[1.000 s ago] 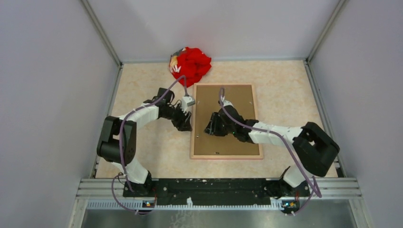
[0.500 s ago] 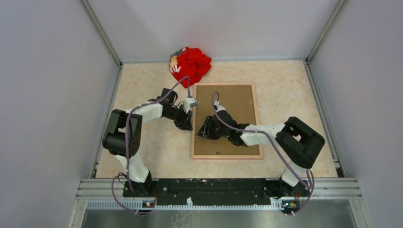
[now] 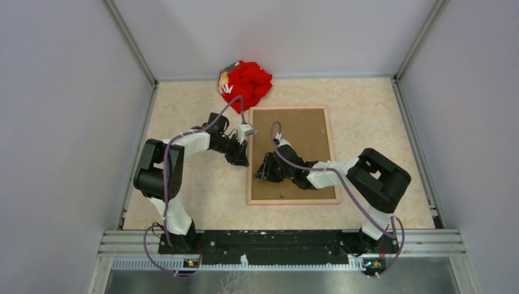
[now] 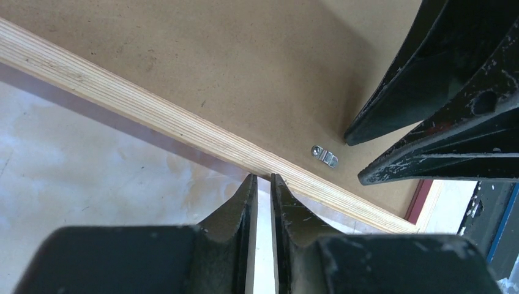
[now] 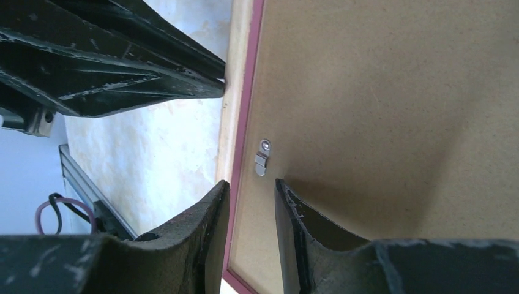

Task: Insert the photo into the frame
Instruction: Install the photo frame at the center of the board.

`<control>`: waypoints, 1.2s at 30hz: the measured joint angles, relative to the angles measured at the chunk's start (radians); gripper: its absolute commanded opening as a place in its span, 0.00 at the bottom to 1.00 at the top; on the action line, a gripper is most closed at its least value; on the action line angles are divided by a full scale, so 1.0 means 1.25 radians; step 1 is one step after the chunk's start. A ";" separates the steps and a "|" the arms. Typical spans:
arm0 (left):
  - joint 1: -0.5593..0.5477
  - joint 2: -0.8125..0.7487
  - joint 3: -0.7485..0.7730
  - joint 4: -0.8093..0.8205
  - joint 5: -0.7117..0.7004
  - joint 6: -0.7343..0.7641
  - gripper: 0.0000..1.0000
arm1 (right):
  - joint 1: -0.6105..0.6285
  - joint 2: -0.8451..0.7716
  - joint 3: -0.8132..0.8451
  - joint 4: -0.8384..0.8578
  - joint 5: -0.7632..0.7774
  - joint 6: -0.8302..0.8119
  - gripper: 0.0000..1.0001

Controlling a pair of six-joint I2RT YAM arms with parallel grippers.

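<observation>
1. Beige mottled counter (image 3: pixel 379 122), walled in grey on three sides, carries one frame (image 3: pixel 312 131). It lies flat with its back up, so the brown hardboard backing (image 4: pixel 214 55) and pale wood rail face the cameras.
2. One small metal turn clip (image 5: pixel 262 157) shows on the backing, just inside the frame's left rail.
3. Two end effectors meet at that left rail, near its middle, tips pointing toward each other across it.
4. Left end effector (image 4: pixel 263 177) comes from outside the frame. Its tips reach the rail's outer edge, though contact cannot be told, and the clip sits just beyond them. Its fingers stand a thin slit apart, with nothing seen between.
5. Right end effector (image 5: pixel 251 182) comes from over the backing, with the clip just ahead of its tips. Its fingers stand modestly apart, either side of the rail's pink inner lip, gripping nothing.
6. One red cloth bundle (image 3: pixel 246 84) lies at the counter's far edge, beyond the left end effector and well apart from both.
</observation>
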State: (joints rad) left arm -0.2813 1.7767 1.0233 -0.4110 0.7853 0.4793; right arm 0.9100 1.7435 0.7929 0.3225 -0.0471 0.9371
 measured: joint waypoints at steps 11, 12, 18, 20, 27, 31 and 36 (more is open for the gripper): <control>0.001 0.000 0.000 -0.001 -0.002 -0.002 0.15 | 0.000 0.025 0.000 0.040 -0.008 0.003 0.32; 0.001 0.000 0.000 -0.001 -0.003 -0.002 0.15 | 0.000 0.028 0.001 0.042 -0.009 0.005 0.32; 0.001 0.000 0.000 -0.001 -0.009 -0.003 0.14 | 0.000 0.042 0.012 0.053 -0.016 0.008 0.30; 0.001 0.000 0.000 -0.001 -0.009 -0.003 0.14 | 0.000 0.044 0.012 0.056 -0.018 0.008 0.30; 0.001 0.000 0.000 -0.002 -0.009 -0.003 0.13 | 0.000 0.054 0.012 0.075 -0.025 0.015 0.29; 0.001 0.000 0.000 -0.002 -0.009 -0.003 0.13 | 0.000 0.061 0.018 0.079 -0.028 0.019 0.28; 0.001 0.000 0.000 -0.002 -0.009 -0.003 0.13 | 0.001 0.070 0.027 0.078 -0.030 0.021 0.28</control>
State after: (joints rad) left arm -0.2802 1.7767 1.0233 -0.4137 0.7734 0.4759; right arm 0.9112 1.8305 0.8268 0.4206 -0.0841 0.9638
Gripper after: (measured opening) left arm 0.134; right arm 0.283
